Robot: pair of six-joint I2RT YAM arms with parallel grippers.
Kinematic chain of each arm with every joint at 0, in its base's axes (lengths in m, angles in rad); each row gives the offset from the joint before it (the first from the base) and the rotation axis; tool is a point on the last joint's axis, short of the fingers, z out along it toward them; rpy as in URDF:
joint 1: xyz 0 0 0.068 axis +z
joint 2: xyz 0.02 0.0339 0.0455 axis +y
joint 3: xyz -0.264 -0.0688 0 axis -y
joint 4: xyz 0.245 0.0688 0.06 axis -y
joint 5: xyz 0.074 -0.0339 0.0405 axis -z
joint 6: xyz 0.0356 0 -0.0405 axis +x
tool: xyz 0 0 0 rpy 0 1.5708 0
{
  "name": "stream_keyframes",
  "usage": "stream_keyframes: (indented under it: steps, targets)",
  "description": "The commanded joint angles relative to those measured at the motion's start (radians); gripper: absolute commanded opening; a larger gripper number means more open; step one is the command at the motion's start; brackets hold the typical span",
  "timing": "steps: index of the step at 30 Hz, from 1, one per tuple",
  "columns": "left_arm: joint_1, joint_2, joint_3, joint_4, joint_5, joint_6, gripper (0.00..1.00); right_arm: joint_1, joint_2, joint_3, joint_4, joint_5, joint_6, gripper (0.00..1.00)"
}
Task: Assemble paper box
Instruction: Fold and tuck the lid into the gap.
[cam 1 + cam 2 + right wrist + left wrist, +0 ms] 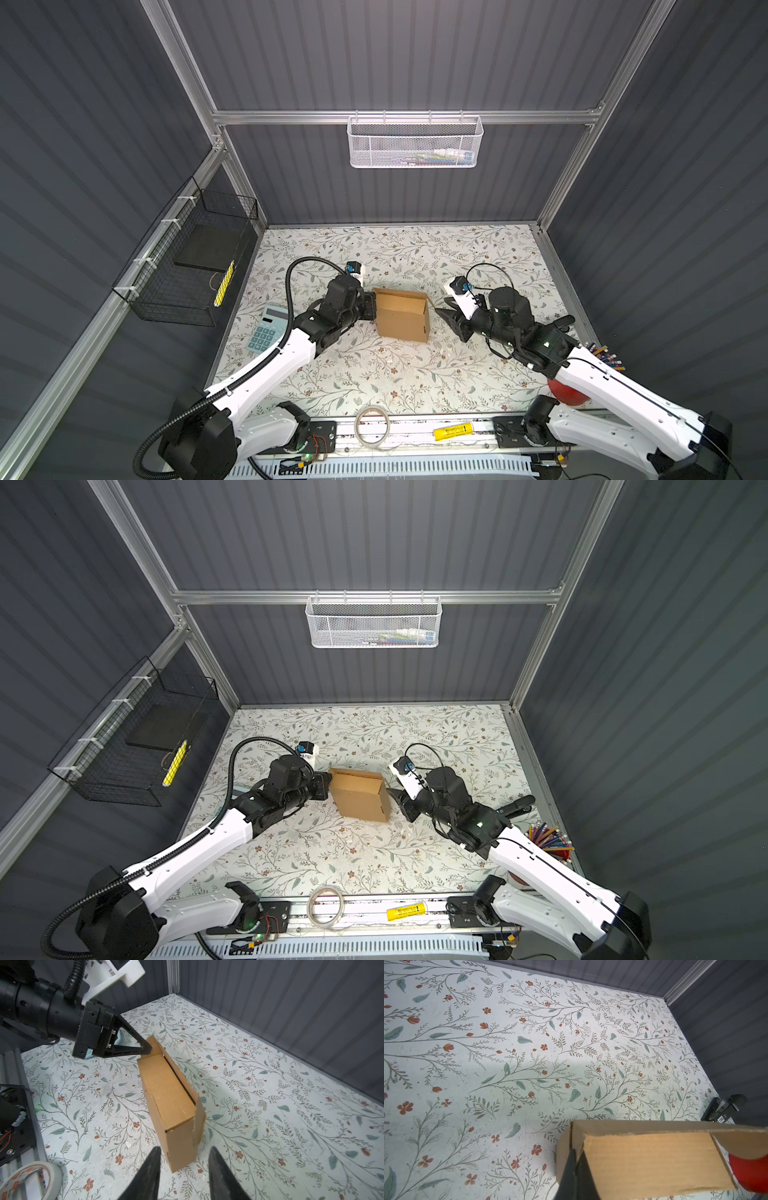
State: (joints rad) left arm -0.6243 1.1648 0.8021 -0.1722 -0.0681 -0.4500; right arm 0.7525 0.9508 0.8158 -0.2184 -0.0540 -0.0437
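Note:
The paper box (401,318) (359,798) is brown cardboard, folded up and standing on the floral table between my two arms, with a top seam slightly ajar in the right wrist view. My left gripper (373,306) (329,784) (148,1049) is shut on the paper box's upper left edge. In the left wrist view the two fingers (576,1153) pinch a thin cardboard wall of the box (650,1159). My right gripper (442,316) (395,798) (185,1151) stands open just off the near right end of the box (172,1101), touching nothing.
A teal calculator (268,334) lies left of the left arm. On the front rail are a tape roll (372,424) and a yellow marker (454,432). At the right edge: a pencil cup (550,839), a red object (567,395), a black tool (561,322). Wire baskets (187,270) (415,143) hang on the walls.

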Motion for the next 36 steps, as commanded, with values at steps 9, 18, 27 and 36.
stream_keyframes:
  steps: [9, 18, 27, 36]
  targets:
    - [-0.017, 0.003, 0.006, -0.118, -0.009, -0.018, 0.0, 0.01, 0.161, 0.19, -0.262, 0.025, 0.122, 0.26]
    - [-0.023, 0.002, 0.017, -0.122, -0.008, -0.021, 0.0, 0.021, 0.218, 0.208, -0.276, 0.018, 0.154, 0.24]
    - [-0.029, 0.0, 0.016, -0.122, -0.008, -0.024, 0.0, 0.028, 0.258, 0.221, -0.261, 0.034, 0.154, 0.21]
    - [-0.034, 0.0, 0.016, -0.124, -0.009, -0.026, 0.0, 0.027, 0.288, 0.226, -0.254, 0.082, 0.153, 0.18]
